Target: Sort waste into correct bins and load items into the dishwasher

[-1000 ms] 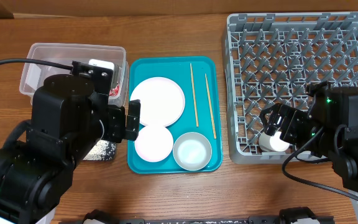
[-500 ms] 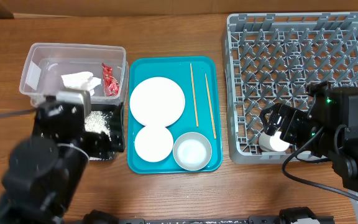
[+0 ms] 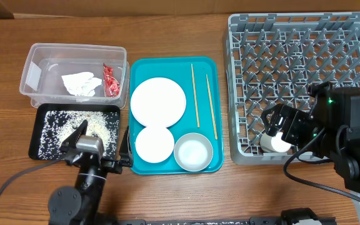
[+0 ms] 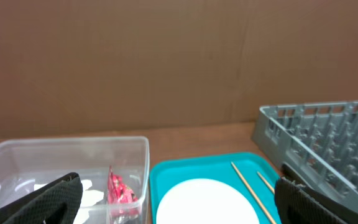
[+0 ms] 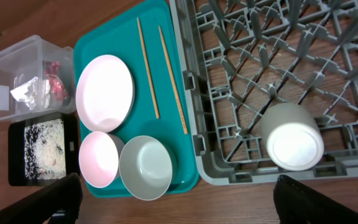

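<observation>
The clear tub (image 3: 37, 55) holds a white napkin (image 3: 80, 83) and a red foil wrapper (image 3: 109, 80). The black tray (image 3: 36, 134) holds rice grains (image 3: 99, 125). The teal tray (image 3: 216, 164) carries a white plate (image 3: 158, 101), a pale-pink bowl (image 3: 154, 143), a white bowl (image 3: 193, 152) and two chopsticks (image 3: 195, 94). A white cup (image 3: 274, 142) lies in the grey dish rack (image 3: 305, 69). My left gripper (image 3: 99, 144) is open and empty at the black tray's front edge. My right gripper (image 3: 281, 127) is open and empty above the cup (image 5: 293, 137).
The left wrist view shows the tub (image 4: 67, 149), wrapper (image 4: 120, 186), plate (image 4: 204, 202) and a cardboard wall (image 4: 166, 62) behind the table. The rack (image 5: 278, 62) fills the right side. Bare wood lies along the front edge.
My left arm has pulled back from over the tub and black tray to the tray's front edge, uncovering the tub and most of the tray. The right arm has not moved.
</observation>
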Tool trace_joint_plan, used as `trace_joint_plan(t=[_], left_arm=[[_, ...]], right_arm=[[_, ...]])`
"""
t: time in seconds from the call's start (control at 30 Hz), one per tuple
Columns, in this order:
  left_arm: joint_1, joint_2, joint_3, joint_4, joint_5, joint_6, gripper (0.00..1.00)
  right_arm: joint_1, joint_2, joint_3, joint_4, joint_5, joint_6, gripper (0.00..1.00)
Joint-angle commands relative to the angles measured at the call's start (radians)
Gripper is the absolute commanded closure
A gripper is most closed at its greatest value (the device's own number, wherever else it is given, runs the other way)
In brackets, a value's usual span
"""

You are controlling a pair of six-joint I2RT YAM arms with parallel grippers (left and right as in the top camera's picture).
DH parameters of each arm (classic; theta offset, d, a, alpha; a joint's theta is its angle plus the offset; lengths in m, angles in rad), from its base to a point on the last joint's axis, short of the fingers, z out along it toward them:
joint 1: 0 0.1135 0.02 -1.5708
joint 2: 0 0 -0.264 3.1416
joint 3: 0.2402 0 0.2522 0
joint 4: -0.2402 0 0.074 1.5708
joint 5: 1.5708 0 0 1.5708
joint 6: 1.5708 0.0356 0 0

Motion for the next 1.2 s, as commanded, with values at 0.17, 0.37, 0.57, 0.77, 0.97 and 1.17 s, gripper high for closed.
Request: trace_joint_plan(t=[0.17,0.37,0.57,0.77,0.97,1.17], left_arm=[[0.027,-0.215,-0.31,0.14,0.024,0.011,0.0],[0.027,-0.215,-0.414,0.199,0.051,-0.008,0.0],[0.027,-0.215,-0.474,0.223,0.043,-0.011,0.0],[0.027,-0.214,-0.473,0.224,0.042,-0.011,0.0],[0.027,-0.214,-0.473,0.224,0.043,-0.011,0.0],[0.027,-0.214,-0.473,0.224,0.042,-0.011,0.0]], right_arm=[[-0.004,-0.005,0.008,0.006,0.009,-0.003,0.0],[-0.004,-0.005,0.008,0.006,0.009,-0.003,0.0],[-0.004,-0.005,0.008,0.006,0.009,-0.003,0.0],[-0.004,-0.005,0.008,0.006,0.009,-0.003,0.0],[-0.004,-0.005,0.008,0.006,0.009,-0.003,0.0],[-0.004,-0.005,0.008,0.006,0.009,-0.003,0.0]])
